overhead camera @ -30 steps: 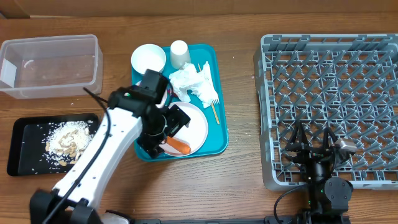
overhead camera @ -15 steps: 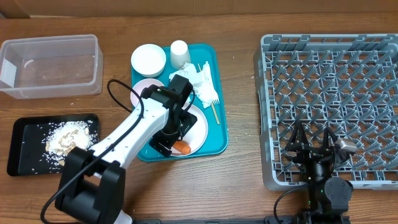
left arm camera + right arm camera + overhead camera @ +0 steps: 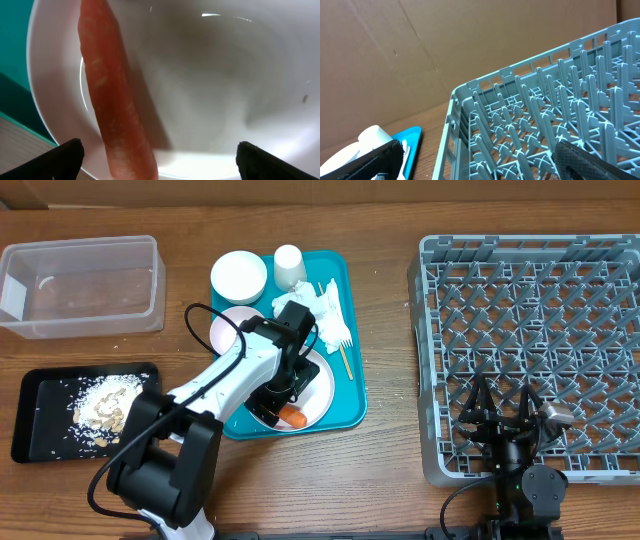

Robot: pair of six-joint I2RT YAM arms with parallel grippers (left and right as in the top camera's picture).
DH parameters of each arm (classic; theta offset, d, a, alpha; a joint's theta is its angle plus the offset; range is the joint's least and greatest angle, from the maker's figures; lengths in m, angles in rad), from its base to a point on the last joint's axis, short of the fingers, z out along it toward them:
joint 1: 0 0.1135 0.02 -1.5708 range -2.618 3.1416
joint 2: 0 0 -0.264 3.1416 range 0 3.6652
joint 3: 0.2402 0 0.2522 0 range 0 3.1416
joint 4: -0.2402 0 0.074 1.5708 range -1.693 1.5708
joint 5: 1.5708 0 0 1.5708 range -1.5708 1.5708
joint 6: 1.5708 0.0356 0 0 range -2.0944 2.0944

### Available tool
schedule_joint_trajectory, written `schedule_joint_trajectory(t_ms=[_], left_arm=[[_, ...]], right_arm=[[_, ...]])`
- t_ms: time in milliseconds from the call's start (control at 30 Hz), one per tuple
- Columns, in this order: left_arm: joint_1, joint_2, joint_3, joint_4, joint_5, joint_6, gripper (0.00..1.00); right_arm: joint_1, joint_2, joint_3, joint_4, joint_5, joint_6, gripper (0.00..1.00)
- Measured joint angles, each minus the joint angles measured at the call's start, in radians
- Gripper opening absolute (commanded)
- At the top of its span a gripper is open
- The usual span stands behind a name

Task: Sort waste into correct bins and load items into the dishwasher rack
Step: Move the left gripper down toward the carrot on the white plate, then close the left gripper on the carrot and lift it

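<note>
The grey dishwasher rack [image 3: 530,345] is seen on the right side of the table, and no dishes are seen among its pegs in the overhead view. The teal tray [image 3: 355,395] is set at the middle. The clear tub [image 3: 80,285] is placed at the far left. The black tray [image 3: 40,385] is laid in front of it, and beige food scraps [image 3: 105,405] are heaped in it.

A pinkish plate [image 3: 225,328] is found at the teal tray's left edge, partly covered by the left arm. One white bowl [image 3: 238,275] is set at the tray's far left corner. A second white bowl [image 3: 318,385] is set at the tray's near side. A crumpled napkin [image 3: 315,310] is left between them.

The left gripper [image 3: 160,162] is held low over the second bowl. Its jaws are spread wide and nothing is gripped. The right gripper [image 3: 503,420] is parked over the rack's near edge, fully spread as well, with nothing held.

A white cup [image 3: 289,265] is stood beside the far bowl. The carrot [image 3: 112,100] is seen lying in the second bowl between the left fingers, nearer one of them. A fork with a thin tan handle [image 3: 343,362] is laid on the tray beside that bowl.
</note>
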Motion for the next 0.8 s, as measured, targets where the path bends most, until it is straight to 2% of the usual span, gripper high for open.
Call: schedule_joint_trajectory(t_ms=[433,800], left_arm=[[0.000,0.000,-0.011,0.015,0.000,0.003,0.98],[0.000,0.000,-0.067,0.109,0.000,0.003,0.99]], right_arm=[[0.000,0.000,0.000,0.000,0.000,0.000,1.00],[0.000,0.000,0.000,-0.001,0.000,0.000,1.00]])
